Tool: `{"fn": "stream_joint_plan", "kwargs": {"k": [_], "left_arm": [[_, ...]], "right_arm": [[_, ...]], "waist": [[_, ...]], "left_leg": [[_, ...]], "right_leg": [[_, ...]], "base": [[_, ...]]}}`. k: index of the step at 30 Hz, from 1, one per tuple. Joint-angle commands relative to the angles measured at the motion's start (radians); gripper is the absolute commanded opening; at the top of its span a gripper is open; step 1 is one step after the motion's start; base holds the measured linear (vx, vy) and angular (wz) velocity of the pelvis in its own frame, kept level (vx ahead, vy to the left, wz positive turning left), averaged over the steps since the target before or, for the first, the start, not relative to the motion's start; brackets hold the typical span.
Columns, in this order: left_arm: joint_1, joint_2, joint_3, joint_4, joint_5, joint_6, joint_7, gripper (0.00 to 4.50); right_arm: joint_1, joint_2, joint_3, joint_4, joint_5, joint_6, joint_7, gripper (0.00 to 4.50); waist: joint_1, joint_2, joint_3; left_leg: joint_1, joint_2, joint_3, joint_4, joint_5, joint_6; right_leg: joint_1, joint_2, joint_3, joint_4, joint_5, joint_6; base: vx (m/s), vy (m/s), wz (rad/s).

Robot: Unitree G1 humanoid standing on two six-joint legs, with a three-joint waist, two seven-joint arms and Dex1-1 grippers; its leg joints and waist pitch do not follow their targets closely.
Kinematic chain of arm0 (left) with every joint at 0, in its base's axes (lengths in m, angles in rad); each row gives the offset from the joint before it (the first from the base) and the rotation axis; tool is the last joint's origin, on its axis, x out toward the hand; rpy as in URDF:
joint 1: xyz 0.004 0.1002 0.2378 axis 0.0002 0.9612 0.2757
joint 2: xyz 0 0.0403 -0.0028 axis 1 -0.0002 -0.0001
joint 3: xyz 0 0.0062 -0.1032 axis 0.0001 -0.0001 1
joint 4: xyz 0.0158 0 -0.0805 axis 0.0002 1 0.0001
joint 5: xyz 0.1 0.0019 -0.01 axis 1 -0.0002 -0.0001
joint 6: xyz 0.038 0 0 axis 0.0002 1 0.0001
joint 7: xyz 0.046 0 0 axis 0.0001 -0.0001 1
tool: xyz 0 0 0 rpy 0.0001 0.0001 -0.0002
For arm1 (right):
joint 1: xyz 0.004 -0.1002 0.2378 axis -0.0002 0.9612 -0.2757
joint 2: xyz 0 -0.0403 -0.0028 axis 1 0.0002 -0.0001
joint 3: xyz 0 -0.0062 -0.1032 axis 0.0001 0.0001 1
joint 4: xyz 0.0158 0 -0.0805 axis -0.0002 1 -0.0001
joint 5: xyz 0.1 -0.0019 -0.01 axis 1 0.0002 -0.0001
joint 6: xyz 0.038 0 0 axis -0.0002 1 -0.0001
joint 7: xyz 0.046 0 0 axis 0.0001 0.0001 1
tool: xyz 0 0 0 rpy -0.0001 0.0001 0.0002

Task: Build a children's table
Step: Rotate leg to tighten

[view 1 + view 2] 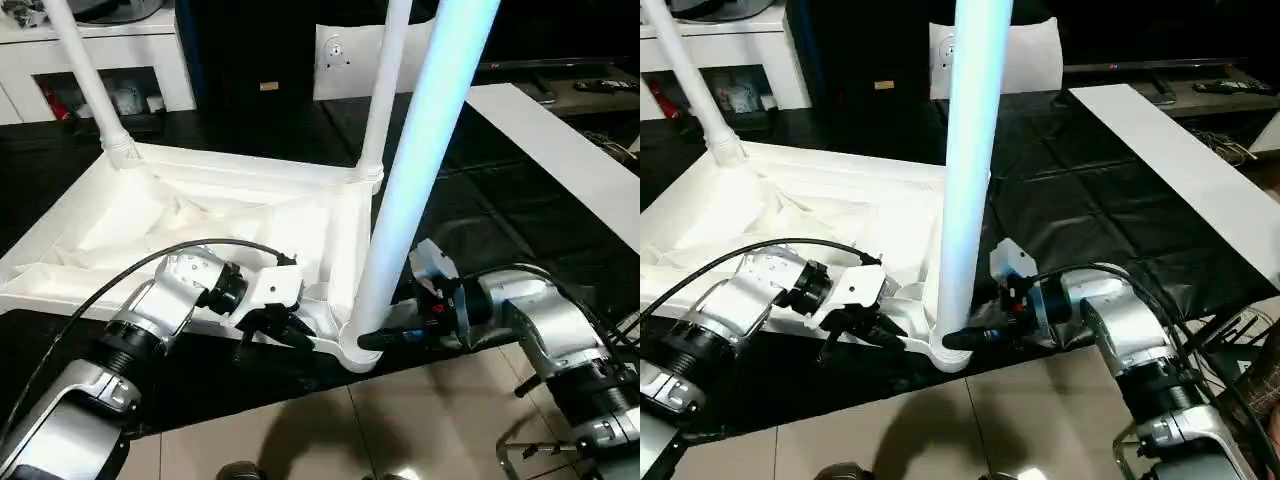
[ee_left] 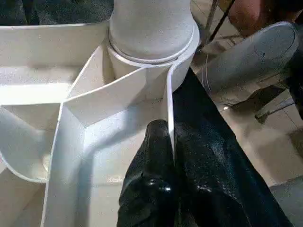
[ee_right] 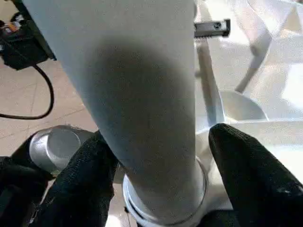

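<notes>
We see the white tabletop lying upside down on a black sheet over a work table, ribbed underside up. Three white legs stand in its corner sockets: the near leg, a far middle leg and a far left leg. Our left gripper has its fingers pressed together, pinching the tabletop's thin near rim beside the near socket. Our right gripper has its fingers spread either side of the near leg's base.
</notes>
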Motion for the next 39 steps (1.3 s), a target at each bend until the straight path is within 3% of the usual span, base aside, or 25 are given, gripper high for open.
{"fn": "stream_joint_plan", "kwargs": {"k": [1, 9, 13, 14, 20, 22, 27, 28, 30, 31, 36, 39], "left_arm": [[-0.021, -0.012, -0.026, -0.017, 0.008, -0.031, -0.047, 0.00], [-0.028, -0.009, -0.027, -0.002, 0.007, -0.042, -0.048, 0.00], [-0.029, -0.007, -0.026, 0.002, 0.008, -0.041, -0.045, 0.00], [-0.027, -0.007, -0.023, 0.004, 0.006, -0.038, -0.041, 0.00], [-0.015, -0.027, 0.016, -0.007, 0.000, 0.043, 0.050, 0.00], [-0.013, -0.041, 0.035, -0.010, 0.001, 0.092, 0.106, 0.00], [-0.006, -0.109, 0.103, -0.052, -0.020, 0.245, 0.275, 0.00], [-0.005, -0.133, 0.119, -0.066, -0.024, 0.288, 0.321, 0.00], [-0.008, -0.174, 0.147, -0.079, -0.028, 0.345, 0.396, 0.00], [-0.018, -0.213, 0.172, -0.078, -0.032, 0.390, 0.466, 0.00], [-0.032, -0.280, 0.202, -0.073, -0.017, 0.452, 0.599, 0.00], [-0.049, -0.338, 0.237, -0.052, 0.004, 0.475, 0.737, 0.00]], "right_arm": [[-0.010, -0.003, 0.010, -0.003, 0.017, 0.008, 0.021, 2.89], [-0.007, 0.004, 0.026, -0.007, 0.026, 0.032, 0.048, 2.15], [-0.006, 0.006, 0.027, -0.009, 0.031, 0.045, 0.051, 2.07], [-0.003, 0.008, 0.028, -0.013, 0.033, 0.050, 0.047, 2.07], [0.039, 0.047, 0.004, -0.074, 0.060, 0.122, -0.047, 2.06], [0.057, 0.075, -0.008, -0.091, 0.055, 0.124, -0.111, 2.06], [0.083, 0.190, -0.034, -0.094, -0.009, 0.163, -0.372, 2.06], [0.084, 0.231, -0.049, -0.090, -0.018, 0.188, -0.448, 2.04], [0.079, 0.292, -0.076, -0.079, -0.021, 0.223, -0.551, 2.02], [0.064, 0.349, -0.104, -0.056, -0.017, 0.254, -0.640, 2.02], [0.022, 0.435, -0.134, 0.007, -0.028, 0.277, -0.781, 2.02], [-0.031, 0.498, -0.169, 0.092, -0.060, 0.258, -0.921, 2.02]], "waist": [[-0.005, -0.007, -0.071], [-0.003, -0.005, -0.071], [-0.003, -0.005, -0.072], [-0.002, 0.002, -0.072], [-0.004, -0.003, -0.069], [-0.003, -0.003, -0.066], [-0.019, -0.003, -0.063], [-0.026, -0.005, -0.061], [-0.039, -0.002, -0.061], [-0.048, -0.005, -0.062], [-0.076, -0.005, -0.067], [-0.078, -0.006, -0.069]], "left_leg": [[0.003, 0.038, -0.003, -0.065, -0.129, 0.056], [0.003, 0.037, -0.004, -0.065, -0.134, 0.050], [0.003, 0.038, -0.004, -0.065, -0.134, 0.046], [0.004, 0.038, -0.006, -0.065, -0.132, 0.046], [0.003, 0.037, -0.004, -0.066, -0.143, 0.040], [0.006, 0.036, -0.006, -0.069, -0.165, 0.027], [0.008, 0.031, -0.010, -0.073, -0.200, 0.000], [0.008, 0.031, -0.011, -0.074, -0.202, -0.006], [-0.001, 0.029, -0.015, -0.077, -0.207, -0.011], [0.003, 0.028, -0.015, -0.075, -0.211, -0.013], [-0.007, 0.020, -0.011, -0.066, -0.157, 0.015], [-0.004, 0.018, -0.007, -0.063, -0.137, 0.024]], "right_leg": [[0.057, -0.074, 0.059, -0.072, -0.239, -0.183], [0.057, -0.074, 0.058, -0.073, -0.243, -0.180], [0.057, -0.074, 0.058, -0.073, -0.246, -0.177], [0.057, -0.074, 0.058, -0.071, -0.235, -0.180], [0.058, -0.073, 0.059, -0.075, -0.257, -0.174], [0.055, -0.076, 0.058, -0.081, -0.308, -0.159], [0.052, -0.076, 0.054, -0.094, -0.427, -0.116], [0.049, -0.075, 0.053, -0.097, -0.436, -0.114], [0.056, -0.075, 0.049, -0.097, -0.457, -0.103], [0.052, -0.076, 0.050, -0.100, -0.463, -0.100], [0.057, -0.071, 0.053, -0.095, -0.371, -0.124], [0.057, -0.067, 0.053, -0.095, -0.346, -0.135]], "base": [[0.000, 0.000, 0.00], [0.000, 0.000, 0.00], [0.000, 0.000, 0.00], [0.000, 0.000, 0.00], [0.000, 0.000, 0.00], [0.000, 0.000, 0.00], [0.000, 0.000, 0.00], [0.000, 0.000, 0.00], [0.000, 0.000, 0.00], [0.000, 0.000, 0.00], [0.000, 0.000, 0.00], [0.000, 0.000, 0.00]]}}
